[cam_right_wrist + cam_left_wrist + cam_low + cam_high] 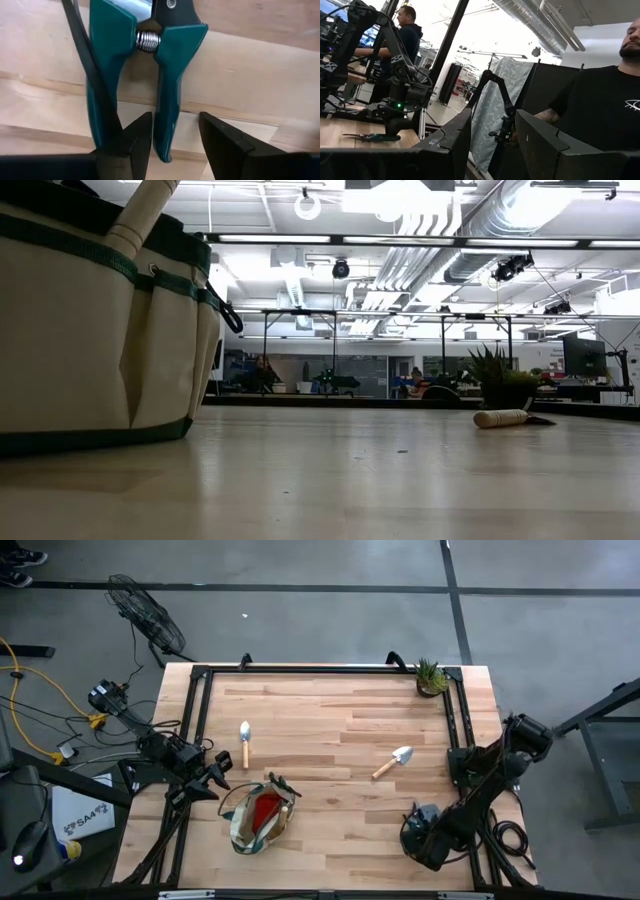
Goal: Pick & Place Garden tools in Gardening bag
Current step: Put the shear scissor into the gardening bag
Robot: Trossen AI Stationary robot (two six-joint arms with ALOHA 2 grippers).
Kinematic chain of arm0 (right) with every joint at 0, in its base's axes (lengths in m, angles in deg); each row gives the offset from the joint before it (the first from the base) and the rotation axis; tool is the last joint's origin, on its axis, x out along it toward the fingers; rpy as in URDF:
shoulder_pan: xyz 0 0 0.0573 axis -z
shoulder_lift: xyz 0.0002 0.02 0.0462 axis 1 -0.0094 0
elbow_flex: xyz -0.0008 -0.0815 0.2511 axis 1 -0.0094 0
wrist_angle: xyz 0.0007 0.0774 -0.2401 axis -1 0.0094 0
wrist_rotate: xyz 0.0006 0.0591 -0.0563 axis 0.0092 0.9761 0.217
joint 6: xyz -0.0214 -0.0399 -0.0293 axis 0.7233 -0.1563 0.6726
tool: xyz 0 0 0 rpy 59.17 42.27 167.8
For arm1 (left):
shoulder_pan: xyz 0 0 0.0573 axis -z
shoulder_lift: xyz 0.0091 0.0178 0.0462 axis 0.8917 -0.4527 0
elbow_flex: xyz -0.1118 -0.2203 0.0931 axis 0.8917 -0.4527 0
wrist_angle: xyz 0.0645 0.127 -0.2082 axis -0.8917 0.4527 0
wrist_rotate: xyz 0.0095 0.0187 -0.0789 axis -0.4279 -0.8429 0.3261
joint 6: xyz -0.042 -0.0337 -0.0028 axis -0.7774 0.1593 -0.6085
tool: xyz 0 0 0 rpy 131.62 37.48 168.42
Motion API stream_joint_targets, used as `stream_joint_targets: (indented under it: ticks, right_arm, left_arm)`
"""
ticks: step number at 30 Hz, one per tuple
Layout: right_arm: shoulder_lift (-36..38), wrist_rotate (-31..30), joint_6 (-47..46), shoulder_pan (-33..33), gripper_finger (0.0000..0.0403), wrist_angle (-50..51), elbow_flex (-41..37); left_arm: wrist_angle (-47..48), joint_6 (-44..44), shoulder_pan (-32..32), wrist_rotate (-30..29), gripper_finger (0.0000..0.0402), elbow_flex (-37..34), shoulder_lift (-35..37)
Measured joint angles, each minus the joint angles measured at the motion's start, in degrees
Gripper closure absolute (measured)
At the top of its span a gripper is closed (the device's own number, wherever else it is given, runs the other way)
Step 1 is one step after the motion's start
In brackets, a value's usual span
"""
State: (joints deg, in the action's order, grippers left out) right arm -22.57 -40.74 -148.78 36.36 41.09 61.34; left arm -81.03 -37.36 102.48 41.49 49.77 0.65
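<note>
A green-handled pruner lies flat on the table near its right front corner. My right gripper points down over it, open. In the right wrist view the end of one pruner handle stands between the fingers; I cannot tell whether they touch it. The beige gardening bag stands at the near left with a red cloth inside. Two wooden-handled trowels lie on the table. My left gripper waits open beside the bag's left side, tipped upward.
A small potted plant stands at the far right corner. A black frame runs along the table's edges. In the low view the bag fills the left, with a trowel handle far right. People show beyond the table.
</note>
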Motion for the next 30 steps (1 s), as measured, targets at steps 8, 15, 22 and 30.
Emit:
stream_joint_targets:
  ticks: [8,15,22,30]
  right_arm:
    - [0.01,0.96,0.75,0.01,0.0292,-2.5,-1.52]
    - [-0.09,0.82,2.98,0.0,0.0354,-3.28,-1.52]
    - [-0.14,0.22,6.02,-0.04,0.0369,-4.42,-1.58]
    - [5.67,-6.49,9.26,0.09,0.037,-10.28,-1.76]
  left_arm:
    - [0.54,0.0,0.0,-0.02,0.025,0.02,0.01]
    - [0.9,-0.02,0.0,-0.04,0.025,0.04,0.01]
    - [0.9,-0.13,0.0,-0.07,0.025,0.04,0.01]
    - [0.87,-3.58,0.0,-0.31,0.025,0.02,0.0]
